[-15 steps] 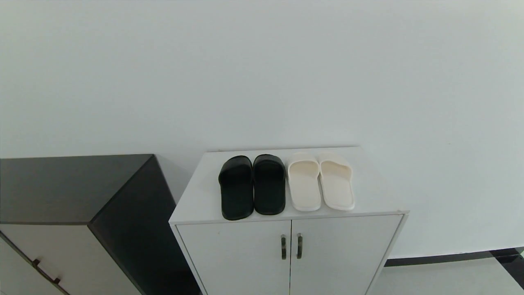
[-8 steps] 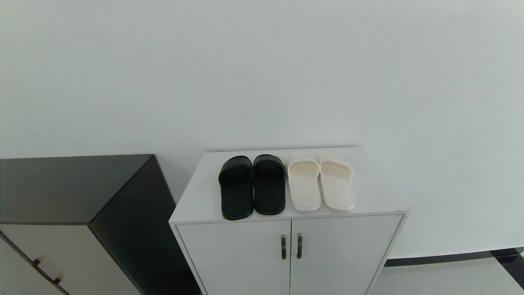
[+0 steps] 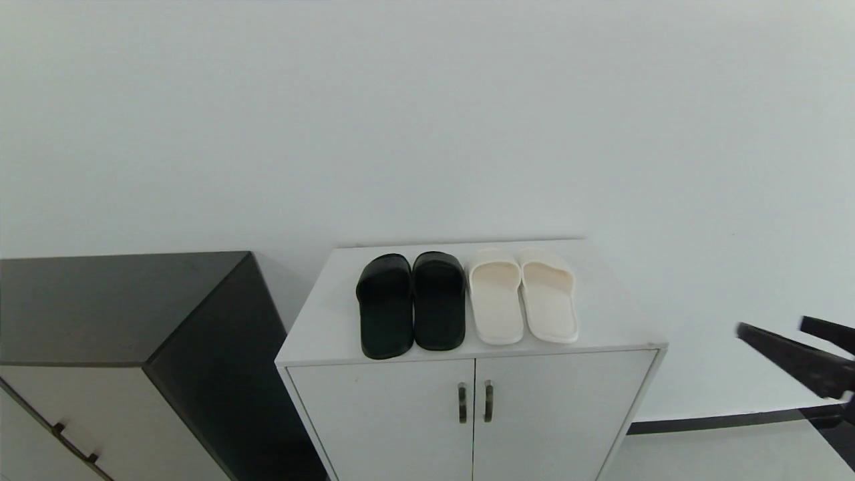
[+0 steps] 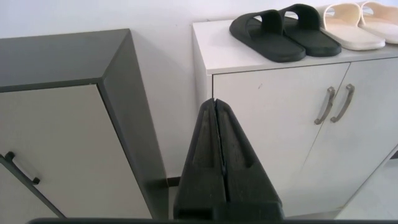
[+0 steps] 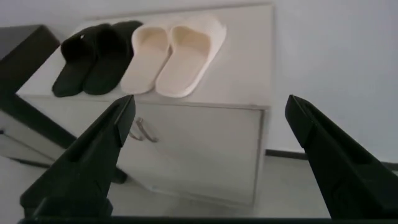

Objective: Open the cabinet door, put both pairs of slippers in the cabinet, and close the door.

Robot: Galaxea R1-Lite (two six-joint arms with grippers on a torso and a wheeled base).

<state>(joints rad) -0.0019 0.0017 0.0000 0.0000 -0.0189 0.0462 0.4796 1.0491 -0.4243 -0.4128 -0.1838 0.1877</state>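
Two slipper pairs sit side by side on the white cabinet [image 3: 554, 414] top, heels at its front edge: black pair [image 3: 387, 307] left of ctr, cream pair [image 3: 495, 300] right of ctr. Both doors shut, handles [image 3: 462, 402] flank the middle seam. Dark cabinet [image 3: 220, 361] stands close by its left side. Right pincer [image 3: 771, 325] gapes wide, empty, off the right side. Left pincer [image 4: 215, 109] closed tight w/ nothing in it.

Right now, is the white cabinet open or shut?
Shut. Both doors lie flush, their handles side by side at the middle.
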